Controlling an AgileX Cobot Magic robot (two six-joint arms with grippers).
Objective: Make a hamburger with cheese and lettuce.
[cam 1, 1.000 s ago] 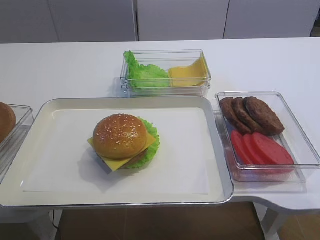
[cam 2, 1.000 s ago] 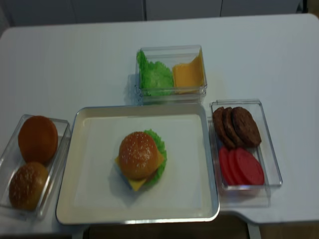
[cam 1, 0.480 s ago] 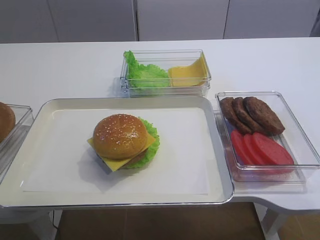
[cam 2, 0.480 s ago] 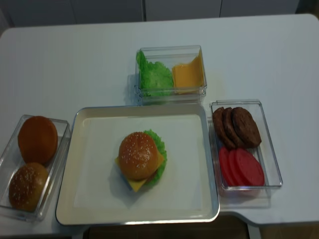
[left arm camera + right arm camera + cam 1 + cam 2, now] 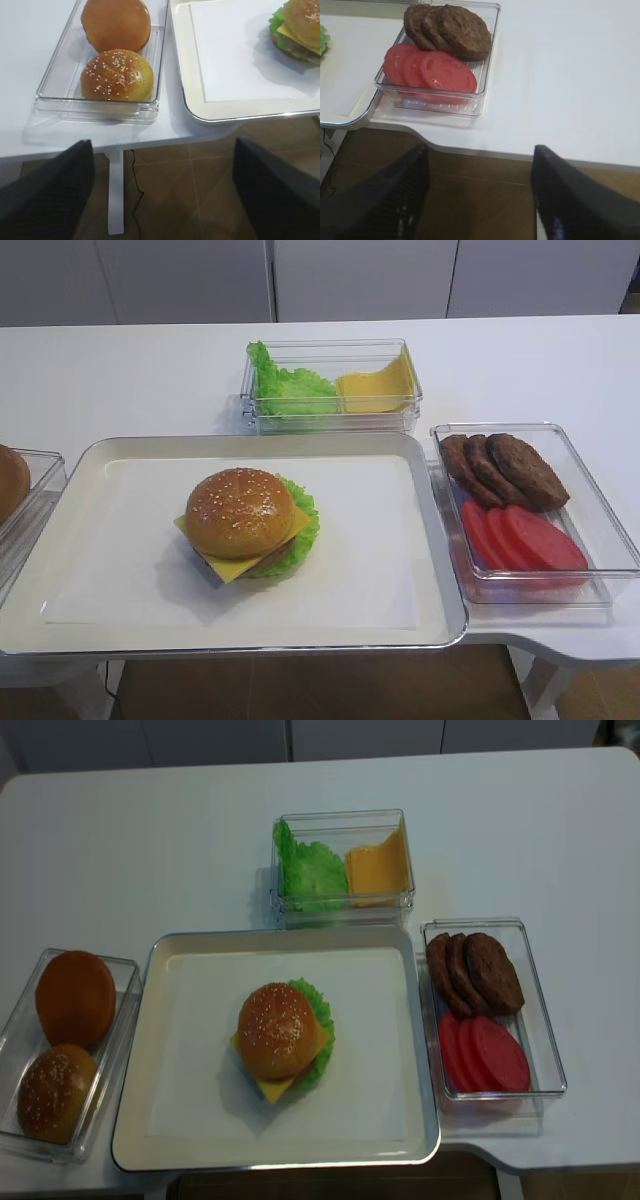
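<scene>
The hamburger (image 5: pixel 242 522) (image 5: pixel 281 1039) stands near the centre of the cream tray (image 5: pixel 425 540), topped by its sesame bun. The cheese (image 5: pixel 226 566) pokes out as a yellow corner at the front, and the lettuce (image 5: pixel 303 530) frills out on the right side. A part of the hamburger (image 5: pixel 299 26) also shows in the left wrist view. My left gripper (image 5: pixel 163 145) hangs open and empty off the table's front edge, below the bun box. Open and empty as well, my right gripper (image 5: pixel 480 148) hangs off the front edge near the tomato box. Neither gripper shows in the high views.
A clear box (image 5: pixel 405 415) behind the tray holds a lettuce clump and bent cheese slices. Right of the tray, another box (image 5: pixel 600 510) holds dark patties and red tomato slices. A third box (image 5: pixel 120 1010) on the left holds two buns (image 5: pixel 116 74).
</scene>
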